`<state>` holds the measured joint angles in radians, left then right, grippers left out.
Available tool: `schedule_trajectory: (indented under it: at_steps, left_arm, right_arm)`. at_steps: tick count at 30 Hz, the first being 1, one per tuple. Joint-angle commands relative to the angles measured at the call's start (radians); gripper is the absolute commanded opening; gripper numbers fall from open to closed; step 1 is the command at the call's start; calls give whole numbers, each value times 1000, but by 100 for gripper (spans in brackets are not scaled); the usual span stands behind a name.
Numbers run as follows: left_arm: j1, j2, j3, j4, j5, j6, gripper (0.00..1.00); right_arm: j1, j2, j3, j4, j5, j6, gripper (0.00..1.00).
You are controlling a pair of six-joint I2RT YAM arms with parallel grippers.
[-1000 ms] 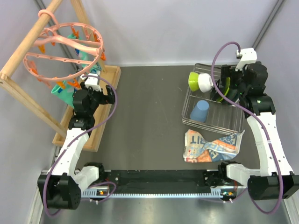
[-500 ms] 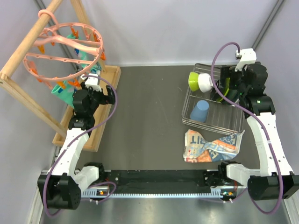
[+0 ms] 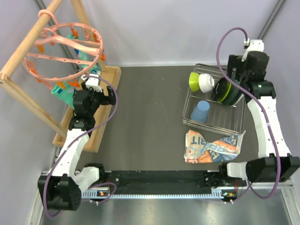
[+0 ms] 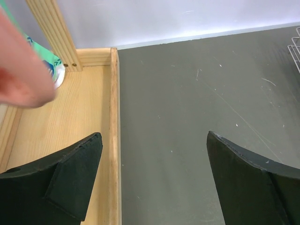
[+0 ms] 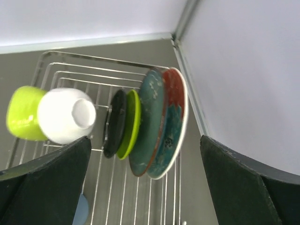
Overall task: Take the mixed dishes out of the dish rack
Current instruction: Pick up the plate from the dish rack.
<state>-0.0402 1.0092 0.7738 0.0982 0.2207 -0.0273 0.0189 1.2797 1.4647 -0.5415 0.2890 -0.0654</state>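
Plates stand on edge in the rack, frame centre: likely stiff, slick, breakable, best pinched by the rim; right hand and left hand gape empty

I see: lime cup, white bowl, black plate, lime plate, teal plate, red/teal plate, lt-blue cup.

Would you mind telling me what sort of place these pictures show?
Probably a lab robot cell staged for household chores: a walled-in grey table, a wire dish rack holding dishes, and a wooden frame with a pink clip hanger.
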Motion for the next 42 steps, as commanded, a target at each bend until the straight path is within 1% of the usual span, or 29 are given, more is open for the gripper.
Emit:
schedule_trajectory:
  at_steps: [1, 5, 8, 13, 19, 25, 28, 29, 32, 33, 34, 36, 37, 39, 42]
  left_arm:
    - [-1, -31, -27, 54, 16, 16, 96]
    - [-1, -41, -51, 57, 14, 21, 96]
    - [-1, -47, -71, 63, 9, 50, 96]
    - [-1, -47, -91, 61, 19, 66, 96]
    - [-1, -47, -100, 63, 19, 64, 97]
    - [-1, -47, -111, 70, 29, 58, 97]
    - [-1, -44, -113, 71, 29, 56, 96]
    - [-1, -44, -113, 71, 31, 56, 96]
    - [-1, -46, -114, 69, 29, 56, 96]
    - [-1, -46, -114, 69, 28, 58, 97]
    - [-1, -46, -114, 69, 31, 56, 96]
    - [-1, -44, -117, 71, 29, 58, 96]
    - [-1, -43, -119, 71, 31, 56, 96]
    - [-1, -43, -120, 72, 32, 56, 96]
    - [-1, -40, -122, 72, 32, 56, 96]
  right_arm:
    - [-68, 41, 85, -40, 70, 55, 98]
    - [-105, 98, 106, -54, 73, 58, 96]
    - [-138, 127, 112, -69, 53, 96, 97]
    - [-207, 156, 109, -86, -25, 144, 98]
    - [-299, 176, 82, -58, -119, 153, 98]
    - [-330, 181, 48, -40, -171, 144, 96]
    - [-333, 182, 29, -23, -183, 144, 92]
    - [-338, 187, 26, -23, -198, 144, 86]
    - [-344, 202, 25, -23, -212, 147, 84]
    - [-347, 204, 22, -20, -217, 147, 82]
    - [-347, 207, 22, -15, -218, 145, 79]
    - [-349, 213, 16, -12, -221, 145, 77]
    - [-349, 214, 13, -9, -226, 142, 72]
    - [-349, 221, 5, -2, -228, 138, 69]
    - [-349, 224, -7, 11, -229, 136, 68]
